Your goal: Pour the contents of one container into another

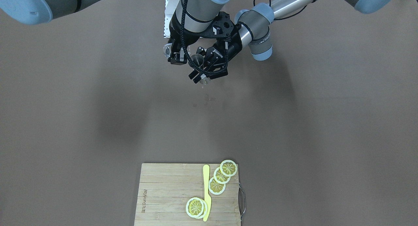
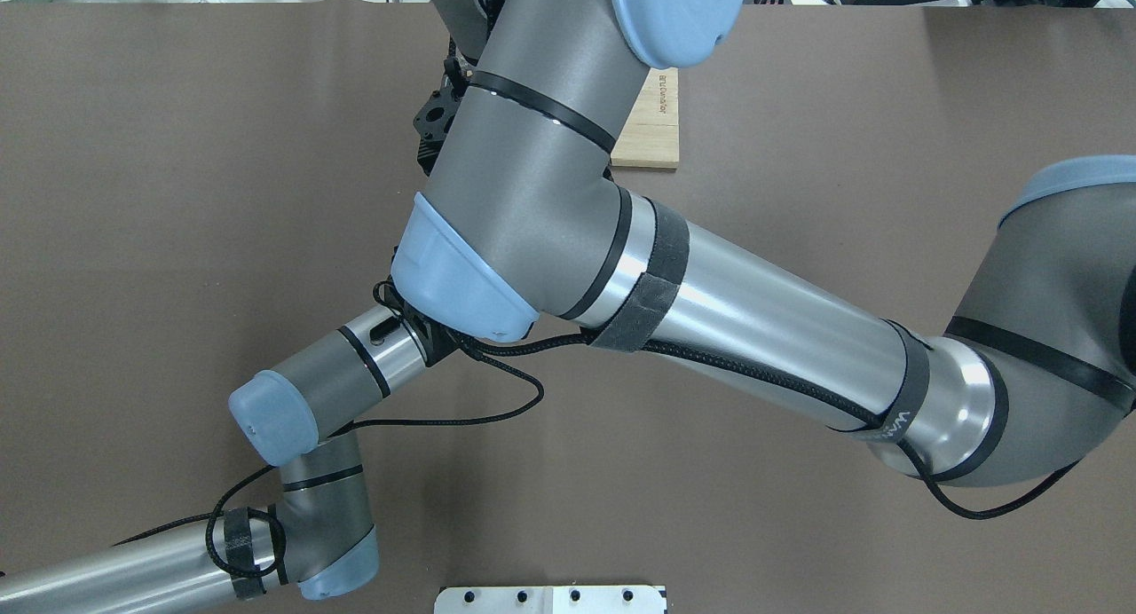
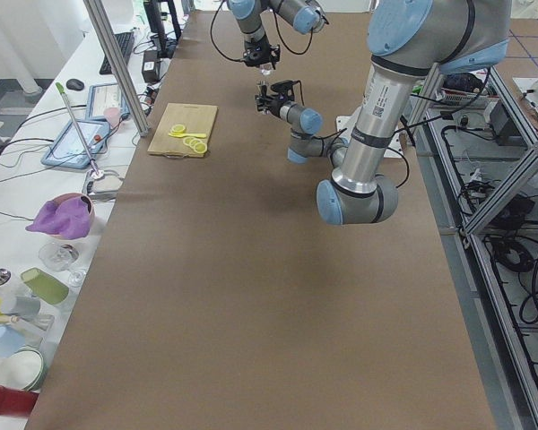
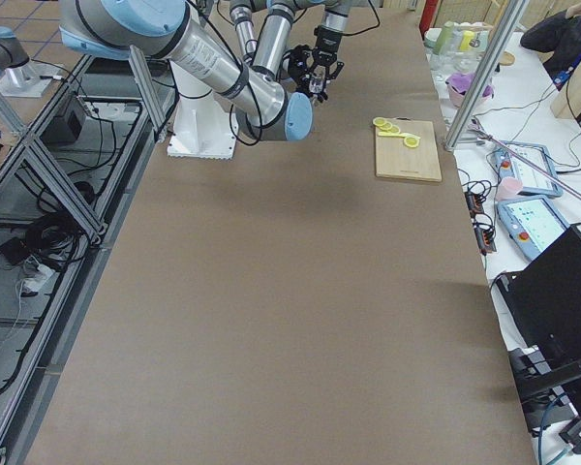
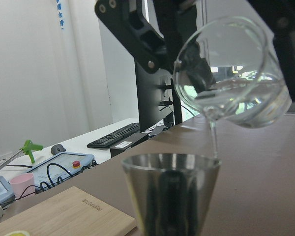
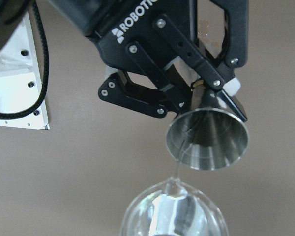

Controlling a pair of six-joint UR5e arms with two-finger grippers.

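Left gripper point(image 6: 206, 92): fingers clamped on the narrow waist of a polished steel double-ended measuring cup point(image 5: 171, 191). The cup is upright with its mouth up, held in the air over the brown table point(image 1: 65, 121). It sits mid-width, closer to the operators' edge than to the robot-side edge.

Right gripper point(image 5: 238, 49): clamped on a round clear glass beaker point(image 5: 226, 86), one finger on each side. The beaker is just above and behind the cup's rim, not touching it, and tipped with its spout down. Clear liquid point(image 5: 246, 98) is pooled in the low side. A thin stream point(image 5: 214, 140) runs from the spout into the cup's mouth, close to the rim. Fill level in the cup: cannot tell, the inside is dark.

On the table below the pair there are a few small dark specks point(image 1: 205, 100). They may be drops; too small to call.

Further out, a slatted wooden cutting board point(image 1: 169, 193) lies at the operators' edge, roughly centred. It has a metal handle point(image 1: 242, 200) on the end toward the robot's left.

On the board:
- Three yellow lemon slices point(image 1: 217, 185) overlap in a row at the corner nearest the robot, on the handle end.
- Two more slices point(image 1: 195, 207) are stacked near the middle of the board.
- A yellow plastic knife point(image 1: 206, 186) lies between the groups, with its wide end against the stacked pair.
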